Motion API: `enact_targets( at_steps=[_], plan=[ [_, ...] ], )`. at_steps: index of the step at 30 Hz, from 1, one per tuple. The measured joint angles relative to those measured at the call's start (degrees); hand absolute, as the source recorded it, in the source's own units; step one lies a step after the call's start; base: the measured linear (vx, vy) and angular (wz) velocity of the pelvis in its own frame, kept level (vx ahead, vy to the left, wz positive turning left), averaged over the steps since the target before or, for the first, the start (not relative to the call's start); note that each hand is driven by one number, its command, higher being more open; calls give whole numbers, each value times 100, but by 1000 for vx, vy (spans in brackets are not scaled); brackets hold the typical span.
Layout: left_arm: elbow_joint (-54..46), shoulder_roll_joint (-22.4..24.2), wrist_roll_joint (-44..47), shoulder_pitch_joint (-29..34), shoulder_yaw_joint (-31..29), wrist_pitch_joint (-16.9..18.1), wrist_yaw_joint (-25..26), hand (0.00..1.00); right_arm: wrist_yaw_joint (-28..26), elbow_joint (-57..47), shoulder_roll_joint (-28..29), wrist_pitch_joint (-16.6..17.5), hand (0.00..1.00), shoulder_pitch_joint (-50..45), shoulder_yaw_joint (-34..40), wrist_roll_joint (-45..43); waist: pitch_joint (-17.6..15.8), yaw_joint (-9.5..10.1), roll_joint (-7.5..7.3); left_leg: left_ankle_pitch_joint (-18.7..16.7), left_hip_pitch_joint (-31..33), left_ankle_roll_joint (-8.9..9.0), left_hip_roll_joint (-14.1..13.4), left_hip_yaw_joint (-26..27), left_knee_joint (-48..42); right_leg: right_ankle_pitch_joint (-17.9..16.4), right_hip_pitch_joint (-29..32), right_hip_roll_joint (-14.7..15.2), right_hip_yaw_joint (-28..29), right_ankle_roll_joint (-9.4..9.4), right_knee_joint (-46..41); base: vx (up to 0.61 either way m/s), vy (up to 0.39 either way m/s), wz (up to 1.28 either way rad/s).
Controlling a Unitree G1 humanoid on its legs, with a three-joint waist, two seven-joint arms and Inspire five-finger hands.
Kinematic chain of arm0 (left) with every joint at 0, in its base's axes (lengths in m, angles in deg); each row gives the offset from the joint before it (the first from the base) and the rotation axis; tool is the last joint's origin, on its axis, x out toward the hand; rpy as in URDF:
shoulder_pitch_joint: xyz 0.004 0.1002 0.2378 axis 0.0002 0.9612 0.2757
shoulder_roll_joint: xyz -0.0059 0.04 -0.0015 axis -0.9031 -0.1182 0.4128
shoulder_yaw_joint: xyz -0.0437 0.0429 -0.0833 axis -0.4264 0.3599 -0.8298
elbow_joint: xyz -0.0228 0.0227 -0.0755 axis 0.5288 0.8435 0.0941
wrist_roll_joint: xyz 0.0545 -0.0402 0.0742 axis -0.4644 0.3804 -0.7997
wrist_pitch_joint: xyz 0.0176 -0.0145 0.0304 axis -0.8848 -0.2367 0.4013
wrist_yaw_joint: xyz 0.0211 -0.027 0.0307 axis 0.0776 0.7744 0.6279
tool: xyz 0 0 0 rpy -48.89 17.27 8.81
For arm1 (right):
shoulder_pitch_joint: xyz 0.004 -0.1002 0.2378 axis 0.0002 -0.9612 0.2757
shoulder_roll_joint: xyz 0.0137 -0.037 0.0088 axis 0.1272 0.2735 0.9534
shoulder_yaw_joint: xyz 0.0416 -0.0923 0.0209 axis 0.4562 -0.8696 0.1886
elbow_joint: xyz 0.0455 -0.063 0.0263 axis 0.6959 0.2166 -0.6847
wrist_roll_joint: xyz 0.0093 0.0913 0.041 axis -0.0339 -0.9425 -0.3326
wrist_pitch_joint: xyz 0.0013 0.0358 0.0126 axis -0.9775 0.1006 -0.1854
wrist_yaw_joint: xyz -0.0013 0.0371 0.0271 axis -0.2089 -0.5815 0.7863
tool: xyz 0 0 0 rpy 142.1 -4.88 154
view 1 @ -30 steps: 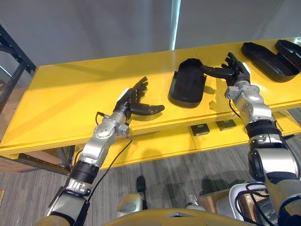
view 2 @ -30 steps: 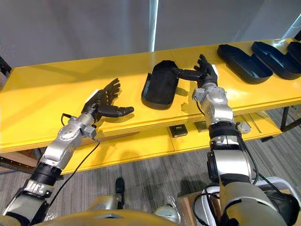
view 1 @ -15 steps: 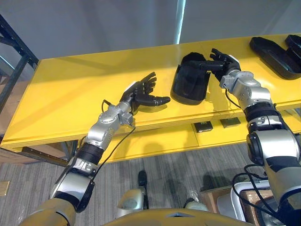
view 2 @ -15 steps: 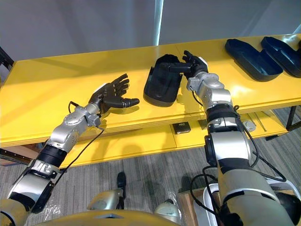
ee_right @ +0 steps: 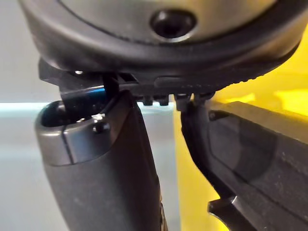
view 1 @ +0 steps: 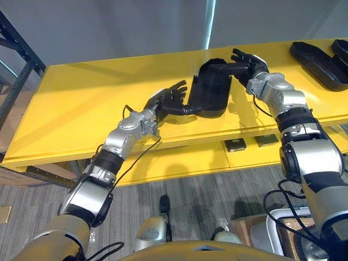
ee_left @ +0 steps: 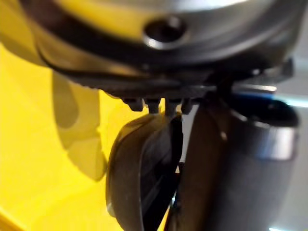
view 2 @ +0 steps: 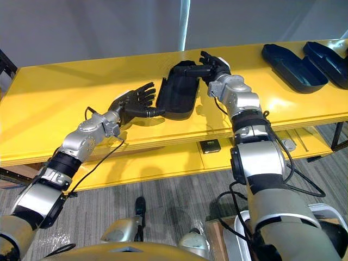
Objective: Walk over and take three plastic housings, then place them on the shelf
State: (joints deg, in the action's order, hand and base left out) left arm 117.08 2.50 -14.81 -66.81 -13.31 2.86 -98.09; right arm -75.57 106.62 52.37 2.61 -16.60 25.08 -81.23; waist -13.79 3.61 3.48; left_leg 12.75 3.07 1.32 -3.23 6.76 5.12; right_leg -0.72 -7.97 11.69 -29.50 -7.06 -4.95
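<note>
- Two hands are on one plastic housing [view 1: 209, 92] now. The left hand [view 1: 166, 99] has its fingers spread and straight, thumb tip against the edge nearest it. The right hand [view 1: 249, 61] has loose, uncurled fingers, with its thumb laid across the end nearest it. Neither hand grips it yet.
- It lies flat on the yellow worktop [view 1: 81, 114], between the two hands. More housings [view 1: 318, 58] sit well out past the right hand.
- Risk, as we judge it: with only thumbs bearing on a smooth shell, an uneven push could make it pivot or skate away from one hand before the fingers close.
- Against a second ago, the left hand stood well apart and now touches. The right hand was at the flank and has come over the end.
</note>
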Motion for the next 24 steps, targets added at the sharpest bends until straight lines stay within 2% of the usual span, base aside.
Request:
enact_targets(
  at_steps=[7,13,20,24],
  plan=[
    [163,13,508,-152,68,-35,-162,100,-87,81,188,2,100,275,-109,46,-72,82,5,3,0,-2,20,-23,-1,8,-14,11,-21,-13,-1,1,-3,1],
    [205,14,1129,-159,189,-274,-296,100,20,182,214,3,100,296,-113,51,-73,86,6,21,-31,-28,51,-66,-9,15,-74,26,-39,-26,1,1,-5,4],
    [205,71,1128,-158,333,-320,-264,100,187,182,220,6,100,299,-114,136,-74,75,8,6,-116,-8,48,-73,0,2,-161,24,-39,-11,4,-4,-2,0],
    [204,119,1275,-155,349,-385,-57,100,426,182,239,313,100,296,-114,253,-74,71,7,6,-148,-8,46,-82,2,-9,-199,20,-40,-4,12,0,0,0]
  ],
)
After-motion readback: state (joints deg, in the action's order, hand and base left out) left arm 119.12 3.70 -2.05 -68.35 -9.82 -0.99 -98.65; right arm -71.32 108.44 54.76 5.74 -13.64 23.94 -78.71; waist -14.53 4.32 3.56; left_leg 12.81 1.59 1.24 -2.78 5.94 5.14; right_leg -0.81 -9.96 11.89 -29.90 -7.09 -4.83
